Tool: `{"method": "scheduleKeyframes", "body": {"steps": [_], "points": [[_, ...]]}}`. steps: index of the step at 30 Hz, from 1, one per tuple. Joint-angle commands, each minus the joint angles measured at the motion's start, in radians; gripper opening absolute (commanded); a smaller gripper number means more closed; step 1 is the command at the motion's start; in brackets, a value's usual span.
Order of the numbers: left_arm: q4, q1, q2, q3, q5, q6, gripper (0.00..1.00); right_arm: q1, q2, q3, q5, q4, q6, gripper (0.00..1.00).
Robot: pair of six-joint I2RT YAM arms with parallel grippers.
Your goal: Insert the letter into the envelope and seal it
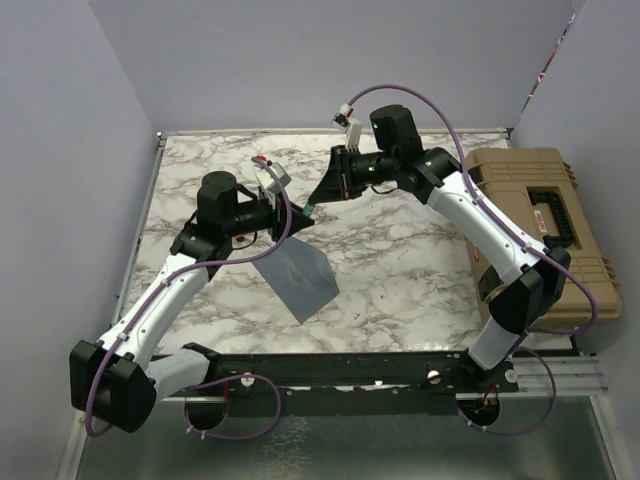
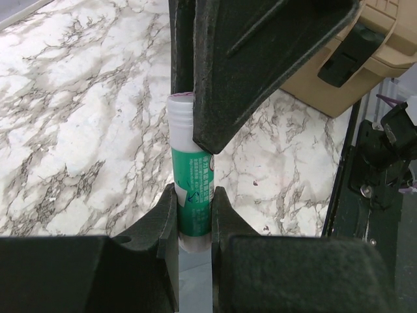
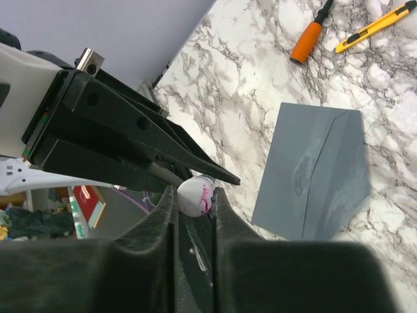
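The left pincer [image 2: 193,195] pinched the glue stick [image 2: 191,163] body; the right pincer [image 3: 194,199] clamped its other end. The envelope [image 1: 300,278] lay on the marble table [image 1: 400,250], letter unseen. Any twist probably wanted a steady left hold.

The envelope [image 3: 313,169] was matt grey-blue paper; the worktop [image 1: 400,260], smooth and marble-patterned; the glue stick [image 2: 191,189], glossy plastic; the left pincer [image 2: 193,208], matt black plastic
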Motion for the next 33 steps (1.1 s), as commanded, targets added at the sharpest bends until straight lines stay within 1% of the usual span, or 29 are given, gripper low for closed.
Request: {"method": "scheduleKeyframes", "body": {"steps": [1, 2, 5, 8, 11, 14, 18, 21, 24, 27, 29, 33], "points": [[-0.002, -0.003, -0.018, -0.006, 0.009, 0.024, 0.00, -0.002, 0.013, 0.046, -0.040, -0.035, -0.007, 0.04], [-0.007, -0.003, -0.017, -0.008, 0.003, 0.025, 0.00, -0.004, 0.012, 0.051, -0.025, -0.040, -0.006, 0.01], [-0.031, -0.003, -0.027, -0.016, -0.049, 0.016, 0.00, -0.025, -0.008, 0.048, 0.026, -0.028, 0.009, 0.00], [-0.044, -0.003, -0.064, -0.046, -0.071, 0.010, 0.00, -0.083, -0.056, 0.029, 0.061, 0.026, 0.063, 0.00], [-0.047, -0.004, -0.098, -0.091, -0.055, -0.002, 0.00, -0.167, -0.118, -0.003, 0.052, 0.115, 0.150, 0.00], [-0.055, -0.003, -0.118, -0.118, -0.030, -0.007, 0.00, -0.233, -0.151, -0.014, 0.050, 0.168, 0.198, 0.00], [-0.060, -0.003, -0.137, -0.132, -0.027, -0.010, 0.00, -0.248, -0.139, 0.002, 0.028, 0.164, 0.180, 0.00], [-0.060, -0.003, -0.136, -0.121, -0.045, -0.008, 0.00, -0.247, -0.120, -0.015, 0.033, 0.127, 0.125, 0.01], [-0.061, -0.003, -0.121, -0.107, -0.056, -0.008, 0.00, -0.247, -0.103, -0.048, 0.171, 0.045, 0.039, 0.00], [-0.060, -0.004, -0.112, -0.095, -0.066, -0.017, 0.00, -0.240, -0.080, -0.116, 0.391, -0.007, -0.041, 0.01], [-0.056, -0.003, -0.109, -0.087, -0.077, -0.023, 0.00, -0.224, -0.071, -0.192, 0.544, 0.011, -0.089, 0.01], [-0.029, -0.004, -0.102, -0.069, -0.115, -0.068, 0.00, -0.155, -0.065, -0.404, 0.832, 0.133, -0.169, 0.01]]}}
